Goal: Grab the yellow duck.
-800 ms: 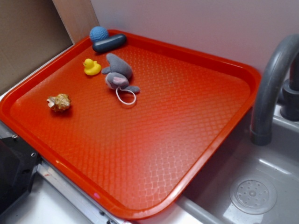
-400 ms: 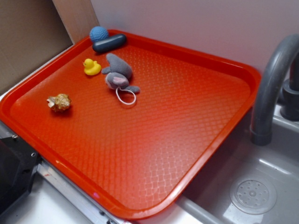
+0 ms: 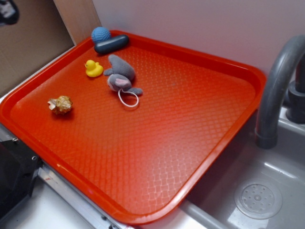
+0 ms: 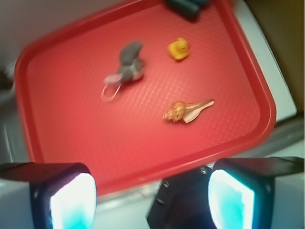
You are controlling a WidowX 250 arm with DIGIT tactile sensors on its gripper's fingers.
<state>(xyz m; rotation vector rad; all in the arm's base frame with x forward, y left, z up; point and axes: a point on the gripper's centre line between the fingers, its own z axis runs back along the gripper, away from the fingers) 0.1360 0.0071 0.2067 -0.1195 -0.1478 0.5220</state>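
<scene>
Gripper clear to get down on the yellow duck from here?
Probably yes. The gripper is open, high above the tray; nothing covers the yellow duck, though the grey plush sits close beside it.

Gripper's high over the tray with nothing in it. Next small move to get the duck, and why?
Probably descend and advance toward the yellow duck. In the wrist view the gripper is open and empty, hanging over the near rim of the red tray, while the duck sits far up-frame, right of the grey plush and beyond the shell. No contact yet, so close the gap first.
</scene>
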